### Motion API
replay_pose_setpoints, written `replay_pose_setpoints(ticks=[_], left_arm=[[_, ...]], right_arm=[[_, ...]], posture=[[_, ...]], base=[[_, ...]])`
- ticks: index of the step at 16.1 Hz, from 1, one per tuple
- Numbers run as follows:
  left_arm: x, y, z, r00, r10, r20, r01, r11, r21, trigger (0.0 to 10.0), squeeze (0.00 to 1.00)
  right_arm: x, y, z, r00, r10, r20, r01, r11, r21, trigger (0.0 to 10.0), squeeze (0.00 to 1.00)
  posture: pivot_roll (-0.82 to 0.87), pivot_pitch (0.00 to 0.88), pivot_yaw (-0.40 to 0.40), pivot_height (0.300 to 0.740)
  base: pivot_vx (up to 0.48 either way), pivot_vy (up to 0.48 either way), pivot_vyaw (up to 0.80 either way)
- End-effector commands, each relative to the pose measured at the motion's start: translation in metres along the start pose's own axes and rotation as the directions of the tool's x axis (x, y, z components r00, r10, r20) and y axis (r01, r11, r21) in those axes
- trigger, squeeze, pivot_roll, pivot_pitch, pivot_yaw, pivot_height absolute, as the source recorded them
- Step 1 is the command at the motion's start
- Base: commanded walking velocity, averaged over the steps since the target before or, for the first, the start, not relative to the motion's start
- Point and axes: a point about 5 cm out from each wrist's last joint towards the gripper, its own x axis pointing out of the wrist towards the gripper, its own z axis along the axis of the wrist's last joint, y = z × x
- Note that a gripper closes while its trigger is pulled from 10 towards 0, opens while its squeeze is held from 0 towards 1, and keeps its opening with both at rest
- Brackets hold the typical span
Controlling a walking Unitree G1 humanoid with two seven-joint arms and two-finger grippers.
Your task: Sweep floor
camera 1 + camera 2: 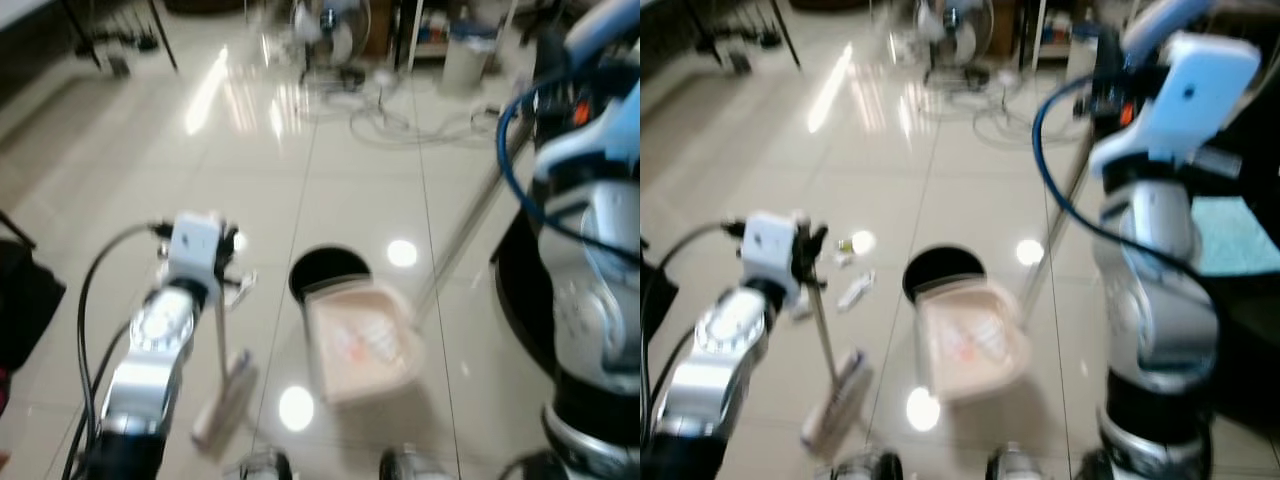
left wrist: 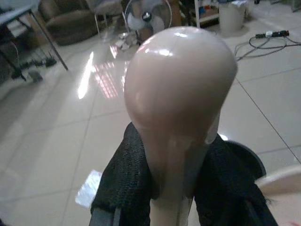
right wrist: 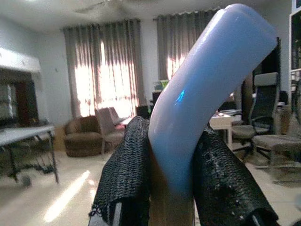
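The shiny floor is wide open in the middle, but the pink dustpan and a dark round thing sit close in front, with a fan, loose cables and a white bin at the far edge.

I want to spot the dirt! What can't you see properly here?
- Scraps on the floor: right eye view, too blurred to identify.
- Dustpan contents: left eye view, blurred.
- Broom head: left eye view, bristles smeared by blur.
- Floor below: left wrist view, broom handle blocks it.
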Motion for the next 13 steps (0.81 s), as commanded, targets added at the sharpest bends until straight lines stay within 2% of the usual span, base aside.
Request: replay_pose_setpoints(ticks=[1,5,8,13], left_arm=[[-0.003,0.004,0.009,0.999,0.02,0.04,-0.021,1.0,0.012,10.0,0.0],[-0.004,0.002,0.013,0.998,0.024,0.063,-0.024,1.0,0.0,10.0,0.0],[-0.001,0.002,0.015,0.997,0.019,0.069,-0.019,1.0,-0.001,10.0,0.0],[-0.001,0.002,0.015,0.997,0.02,0.069,-0.02,1.0,-0.004,10.0,0.0]], right_arm=[[-0.005,-0.004,0.019,0.998,-0.009,0.061,0.009,1.0,0.0,10.0,0.0],[-0.01,-0.012,0.024,0.998,-0.046,0.041,0.046,0.999,0.0,10.0,0.0],[-0.003,-0.013,0.032,0.997,-0.052,0.049,0.052,0.999,-0.002,10.0,0.0],[0.001,-0.016,0.036,0.997,-0.064,0.051,0.064,0.998,0.007,10.0,0.0]], posture=[[-0.11,0.094,0.038,0.74],[-0.11,0.091,0.031,0.74],[-0.12,0.097,0.039,0.74],[-0.12,0.1,0.038,0.74]], base=[[0.0,0.0,0.0],[0.0,0.0,0.0],[0.089,0.0,0.0],[0.283,0.0,0.74]])
